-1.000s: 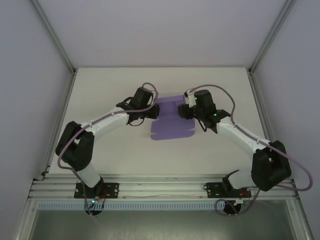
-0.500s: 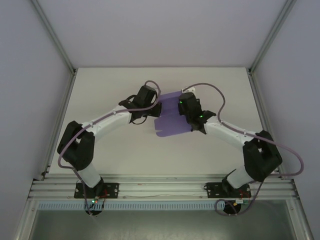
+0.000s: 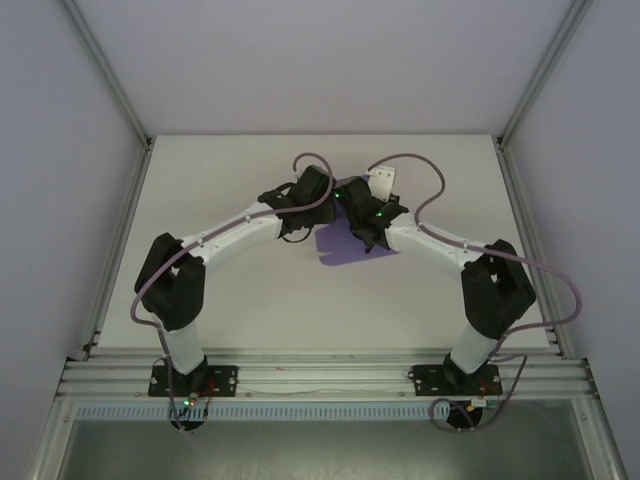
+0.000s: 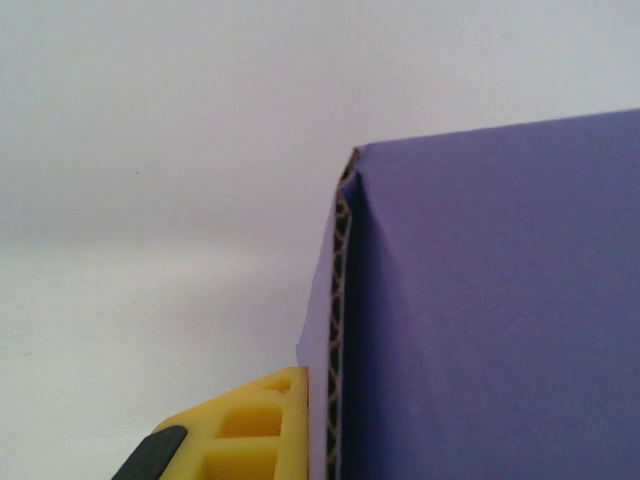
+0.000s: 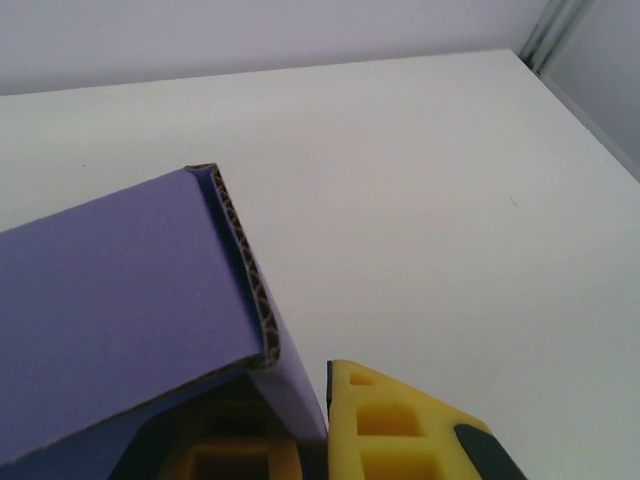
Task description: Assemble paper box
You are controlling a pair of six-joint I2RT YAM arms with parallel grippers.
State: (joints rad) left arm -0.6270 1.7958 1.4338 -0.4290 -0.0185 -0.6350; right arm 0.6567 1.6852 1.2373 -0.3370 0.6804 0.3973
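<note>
The purple paper box (image 3: 352, 248) is seen near the middle of the white table (image 3: 250, 300), partly folded, with the 2 arms meeting over its far edge. The left gripper (image 3: 322, 200) is closed on a raised flap: in the left wrist view 1 yellow finger (image 4: 250, 435) is pressed against the flap's outer face, beside its corrugated edge, and the other finger is hidden behind the card. The right gripper (image 5: 308, 425) is closed on another raised flap, which is pinched between its 2 yellow fingers (image 5: 400, 430).
</note>
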